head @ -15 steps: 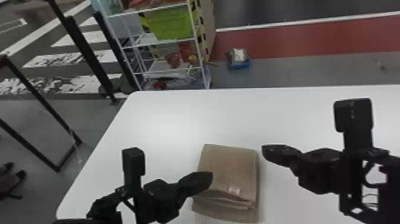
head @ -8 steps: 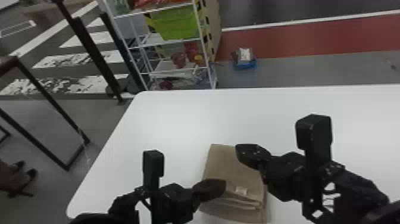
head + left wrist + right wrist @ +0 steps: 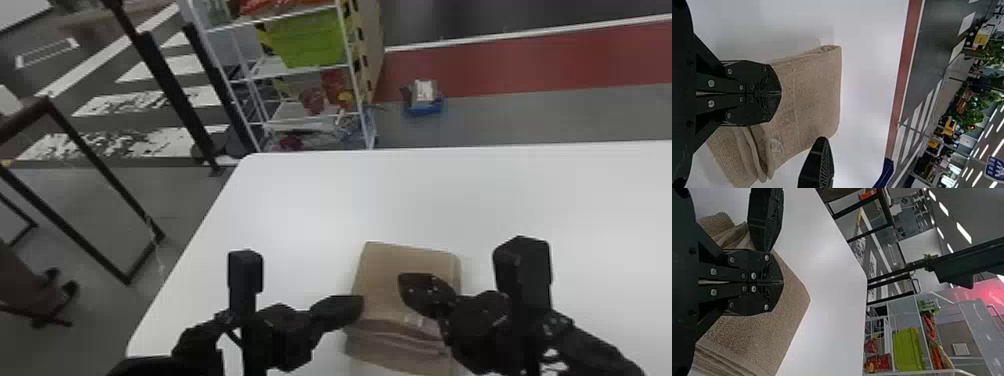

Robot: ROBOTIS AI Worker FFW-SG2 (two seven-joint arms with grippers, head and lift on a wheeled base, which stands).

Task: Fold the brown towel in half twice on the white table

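The brown towel [image 3: 395, 275] lies folded on the white table [image 3: 320, 215], its near end showing stacked, wavy layers and a small pale tag. At its left edge is my left gripper [image 3: 361, 304]; above its right part is my right gripper [image 3: 404, 286]. In the left wrist view, my left gripper [image 3: 781, 93] is shut, its tips in front of the towel [image 3: 817, 90], with nothing visible between them. The right wrist view has my right gripper [image 3: 783, 282] likewise shut, over the towel [image 3: 762, 333], with the left gripper's dark finger beside it.
Beyond the table's far left corner stands a white wire shelf [image 3: 362, 120] with a green bin [image 3: 310, 40]. A blue object [image 3: 424, 107] lies on the floor past the far edge. Dark metal frames [image 3: 105, 185] stand left of the table.
My right gripper has moved left, from beside the towel to above its right part. The left gripper has shifted slightly relative to the towel, and the head view has shifted a little.
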